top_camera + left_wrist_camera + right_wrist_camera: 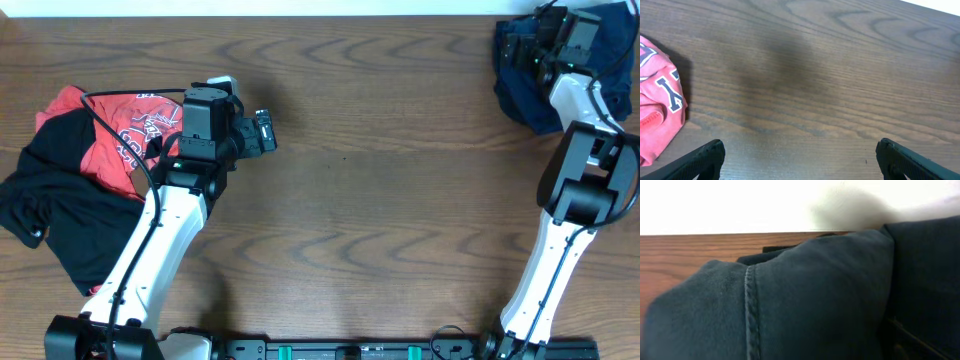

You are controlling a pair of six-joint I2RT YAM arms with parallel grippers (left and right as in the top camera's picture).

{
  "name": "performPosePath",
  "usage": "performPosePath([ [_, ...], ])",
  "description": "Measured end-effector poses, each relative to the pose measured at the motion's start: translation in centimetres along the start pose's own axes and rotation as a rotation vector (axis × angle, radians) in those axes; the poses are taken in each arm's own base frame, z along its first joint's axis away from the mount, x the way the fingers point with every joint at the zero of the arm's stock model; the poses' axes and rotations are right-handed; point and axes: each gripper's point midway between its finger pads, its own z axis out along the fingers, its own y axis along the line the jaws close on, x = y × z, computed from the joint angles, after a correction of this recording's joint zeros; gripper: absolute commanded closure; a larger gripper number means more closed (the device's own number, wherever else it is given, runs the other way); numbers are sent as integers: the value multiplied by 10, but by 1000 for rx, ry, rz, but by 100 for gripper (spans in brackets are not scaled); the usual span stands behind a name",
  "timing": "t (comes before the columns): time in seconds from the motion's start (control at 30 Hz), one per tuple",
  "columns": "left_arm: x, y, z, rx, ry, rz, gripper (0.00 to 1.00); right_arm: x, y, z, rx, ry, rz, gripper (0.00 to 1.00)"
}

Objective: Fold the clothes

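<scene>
A red white-lettered T-shirt (120, 135) lies crumpled at the far left, partly on a black garment (60, 215). Its edge also shows in the left wrist view (657, 100). My left gripper (262, 130) is open and empty over bare wood just right of the T-shirt, its fingertips wide apart (800, 150). A pile of dark blue denim (525, 95) sits at the back right corner. My right gripper (518, 45) is down on the top of that pile. In the right wrist view the denim (805, 300) with a stitched seam fills most of the frame and hides the fingers.
The table (380, 200) is brown wood. Its back edge meets a white surface (740, 205) just behind the denim. My left arm (150, 250) crosses the front left beside the black garment.
</scene>
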Motion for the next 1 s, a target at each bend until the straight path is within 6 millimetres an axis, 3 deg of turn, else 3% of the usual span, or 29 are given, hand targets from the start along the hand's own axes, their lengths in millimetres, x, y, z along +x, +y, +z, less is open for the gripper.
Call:
performPosePath([
  [0.1,7,3,0,-10,29,-1,2,-26,3,-32,4,-9,24,1],
  [0.17,11,4,0,-15,43,-2,2,-55,6,-65,9,-35,29,1],
  [0.23,11,4,0,-16,45,-2,2,-91,13,-111,14,-75,29,1],
  [0.4,11,4,0,-16,46,-2,2,-173,39,-254,17,-239,29,1],
  [0.5,11,4,0,-16,46,-2,2,-200,54,-327,16,-333,26,1],
  [0.57,11,4,0,-16,45,-2,2,-204,61,-356,15,-354,28,1],
  [0.7,11,4,0,-16,45,-2,2,-203,68,-386,14,-365,33,1],
  [1.0,11,4,0,-16,45,-2,2,-202,71,-396,14,-369,33,1],
])
